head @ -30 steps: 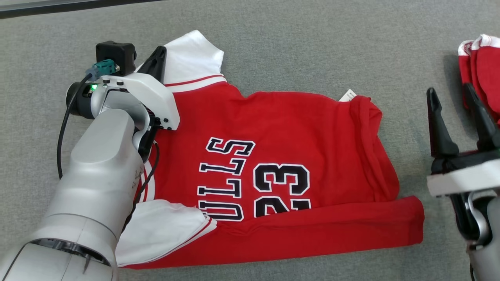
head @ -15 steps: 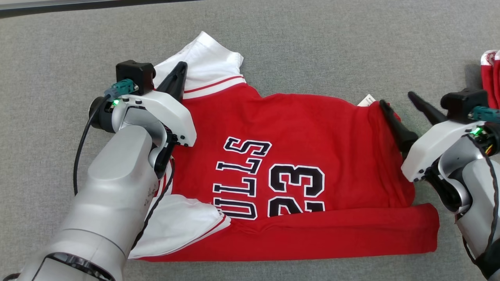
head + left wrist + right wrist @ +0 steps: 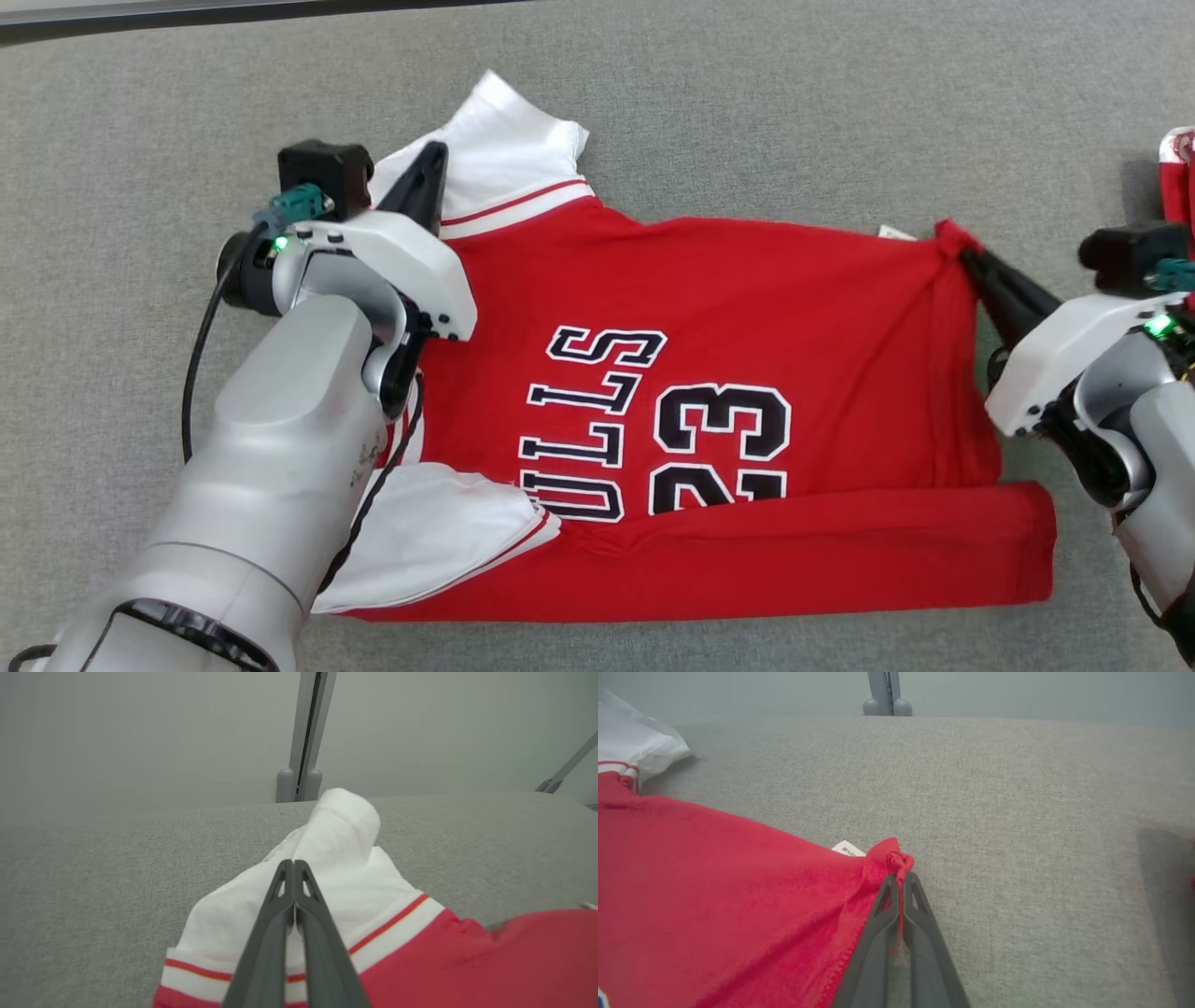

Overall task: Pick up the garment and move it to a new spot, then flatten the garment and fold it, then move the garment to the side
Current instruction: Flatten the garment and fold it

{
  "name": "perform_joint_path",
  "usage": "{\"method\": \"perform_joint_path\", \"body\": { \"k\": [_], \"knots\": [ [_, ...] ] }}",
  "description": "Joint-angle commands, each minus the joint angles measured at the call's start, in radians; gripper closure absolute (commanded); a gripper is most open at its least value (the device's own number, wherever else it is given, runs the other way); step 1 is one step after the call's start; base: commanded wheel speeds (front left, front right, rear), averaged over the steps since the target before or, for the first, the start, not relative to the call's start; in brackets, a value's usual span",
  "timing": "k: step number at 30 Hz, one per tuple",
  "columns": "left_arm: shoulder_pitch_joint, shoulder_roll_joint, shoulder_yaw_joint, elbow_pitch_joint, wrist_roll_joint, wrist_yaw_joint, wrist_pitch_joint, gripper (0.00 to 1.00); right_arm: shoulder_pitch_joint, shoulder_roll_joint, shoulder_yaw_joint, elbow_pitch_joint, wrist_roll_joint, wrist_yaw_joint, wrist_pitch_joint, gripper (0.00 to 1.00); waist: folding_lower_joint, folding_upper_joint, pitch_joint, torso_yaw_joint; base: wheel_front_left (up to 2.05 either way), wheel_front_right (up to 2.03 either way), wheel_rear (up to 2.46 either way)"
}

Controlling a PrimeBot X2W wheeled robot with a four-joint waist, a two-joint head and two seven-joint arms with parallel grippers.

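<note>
I've got the garment (image 3: 728, 373), a red jersey w/ white sleeves, lying flat on the grey surface (image 3: 794, 121) in the middle of the head view, stretched btw my two arms. The left gripper (image 3: 428, 173) sits at its far-left corner, fingers pressed together on the far white sleeve (image 3: 509, 159); in the left wrist view the tips pinch the white cloth just beyond the red-striped cuff band. The right gripper (image 3: 971, 257) is at the far-right corner, fingers closed on the hem, w/ a small knot of red fabric bunched right at the tips and the white label (image 3: 849, 849) just left of them. The long axis runs left-right: sleeve end to the left, hem end to the right, so the black "23" and lettering read sideways. The near edge is folded over as a red band along the near side. The near white sleeve (image 3: 439, 532) lies folded in at the near-left, partly under my left forearm. Another red item (image 3: 1178, 177) sits at the far-right edge, apart from the jersey.
</note>
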Motion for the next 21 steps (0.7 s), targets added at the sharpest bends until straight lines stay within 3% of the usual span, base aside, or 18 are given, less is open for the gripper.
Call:
{"method": "perform_joint_path", "body": {
  "k": [1,12,21],
  "knots": [
    [-0.012,0.005,0.013,-0.01,0.005,0.008,-0.006,1.0,-0.014,0.005,-0.013,0.009,0.012,-0.001,-0.018,1.0,0.0,-0.0001,-0.001,0.003,0.0,0.0,0.0],
    [0.085,0.05,0.181,-0.206,0.103,0.034,-0.006,1.0,0.011,0.034,-0.097,0.031,0.133,-0.001,-0.157,1.0,0.0,-0.0001,-0.021,0.022,0.0,0.0,0.0],
    [0.319,0.047,0.338,-0.48,0.208,0.021,-0.006,1.0,0.099,0.018,-0.099,-0.047,0.245,-0.001,-0.222,1.0,0.0,-0.0001,-0.034,0.035,0.0,0.0,0.0]
  ]
}}
